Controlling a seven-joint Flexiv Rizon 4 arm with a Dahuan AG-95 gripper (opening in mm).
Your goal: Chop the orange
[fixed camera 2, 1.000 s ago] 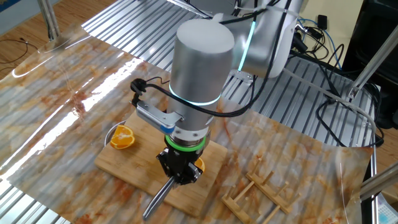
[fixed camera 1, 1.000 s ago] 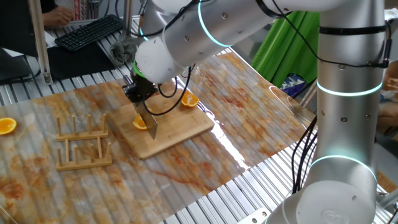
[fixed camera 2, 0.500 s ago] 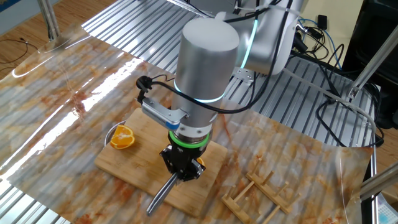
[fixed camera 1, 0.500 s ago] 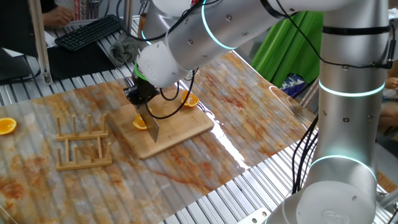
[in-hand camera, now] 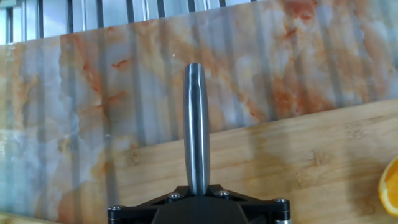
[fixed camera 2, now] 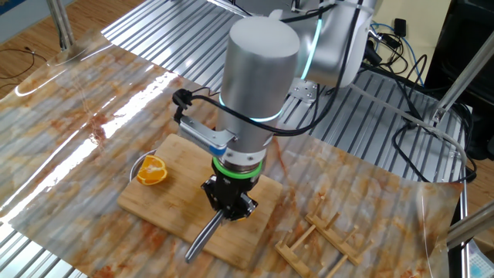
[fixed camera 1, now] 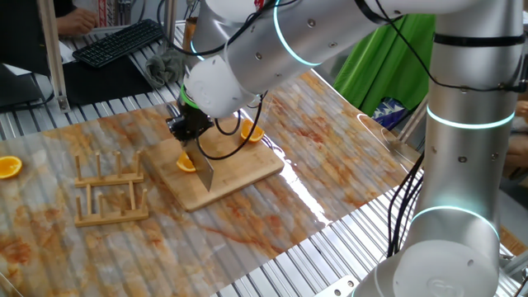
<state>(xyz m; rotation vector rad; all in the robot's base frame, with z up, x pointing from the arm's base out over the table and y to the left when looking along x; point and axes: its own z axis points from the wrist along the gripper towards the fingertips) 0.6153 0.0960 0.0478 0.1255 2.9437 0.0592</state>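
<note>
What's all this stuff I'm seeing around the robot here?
board: one, light wood, mid-table
orange: one small piece, bright orange, on the board under the blade
orange half: one, on the board's far end
orange slice: one, at the table's edge
rack: one, wooden, beside the board
keyboard: one, black, behind the table
knife: one, steel, in the fingers
arm: one, silver
fingers: black, shut on the knife

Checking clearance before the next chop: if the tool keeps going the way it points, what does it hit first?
Probably the orange piece: the tool points steeply down, shut on the knife, whose blade would land first, on the orange.
</note>
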